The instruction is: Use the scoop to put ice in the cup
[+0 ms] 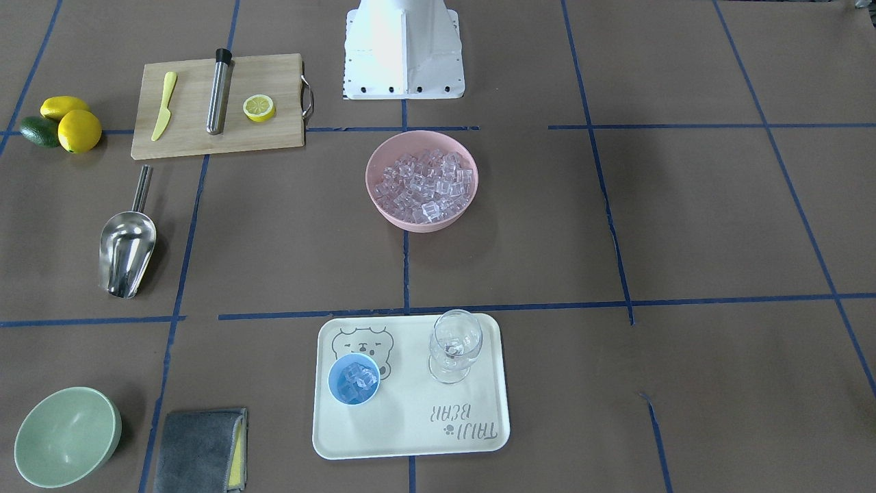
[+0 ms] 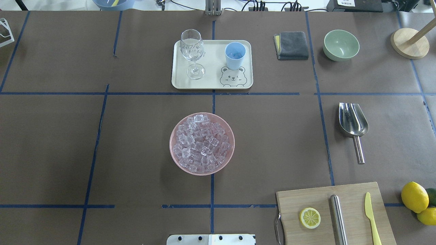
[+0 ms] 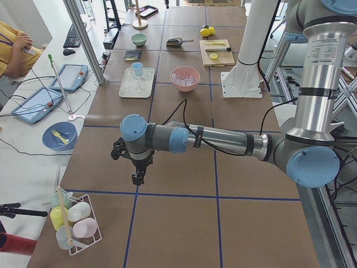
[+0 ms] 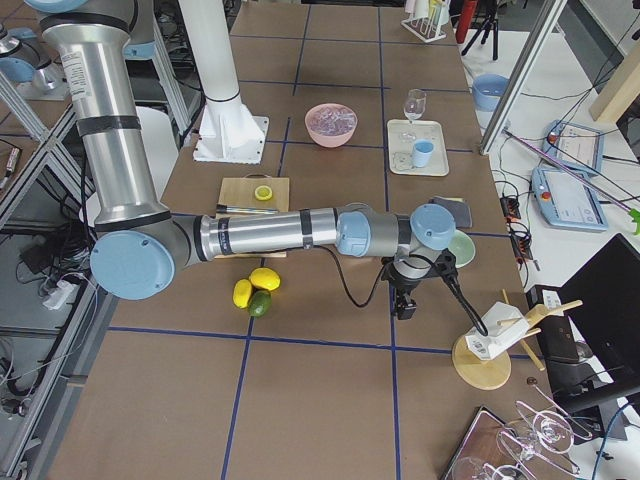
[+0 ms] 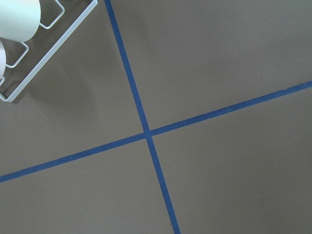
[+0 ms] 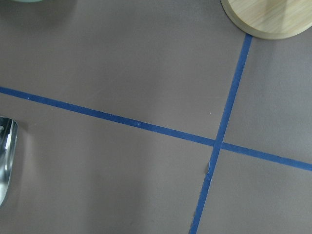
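Observation:
The ice point(image 2: 202, 143) fills a pink bowl point(image 2: 173, 153) at the table's middle. The light-blue cup point(image 2: 235, 55) stands on a cream tray point(image 2: 211, 83) and holds a few ice cubes point(image 1: 356, 378). The steel scoop point(image 2: 353, 119) lies empty on the table on the robot's right; its rim shows in the right wrist view point(image 6: 6, 156). My left gripper point(image 3: 136, 177) hangs over bare table far to the left. My right gripper point(image 4: 405, 308) hangs over the table far to the right, past the scoop. Both show only in side views, so I cannot tell whether they are open or shut.
A clear stemmed glass point(image 2: 192, 51) shares the tray. A grey cloth point(image 2: 291, 45), a green bowl point(image 2: 341, 45) and a wooden stand point(image 2: 409, 42) sit at the far right. A cutting board point(image 2: 335, 214) holds a lemon half, a steel cylinder and a yellow knife. Lemons point(image 2: 414, 197) lie beside it.

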You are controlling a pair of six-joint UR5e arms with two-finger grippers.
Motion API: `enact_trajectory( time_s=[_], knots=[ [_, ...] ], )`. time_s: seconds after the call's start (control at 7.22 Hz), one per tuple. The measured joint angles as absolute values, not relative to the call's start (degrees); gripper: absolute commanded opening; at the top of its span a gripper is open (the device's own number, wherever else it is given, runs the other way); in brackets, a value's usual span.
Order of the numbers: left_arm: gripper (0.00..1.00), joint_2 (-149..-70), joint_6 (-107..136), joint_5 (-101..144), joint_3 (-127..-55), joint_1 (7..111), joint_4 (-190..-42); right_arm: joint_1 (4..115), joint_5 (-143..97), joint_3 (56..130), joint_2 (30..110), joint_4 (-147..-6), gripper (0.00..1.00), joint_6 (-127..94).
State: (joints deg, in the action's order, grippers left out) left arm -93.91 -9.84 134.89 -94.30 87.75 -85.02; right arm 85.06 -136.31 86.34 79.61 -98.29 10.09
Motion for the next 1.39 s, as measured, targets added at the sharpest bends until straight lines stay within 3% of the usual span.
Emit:
enact_trajectory(
  time_s=[0.42,1.39],
  knots=[
    [1.00,-94.3,-9.8,134.9,-95.2,87.7,-79.2,85.0,-135.8,86.1,80.1,-98.3,1.00,5.9],
    [1.00,-94.5,-9.2,135.1,-94.3,87.6,-80.9,84.9,-135.8,86.0,80.9,-98.2,1.00,5.7]
  ],
)
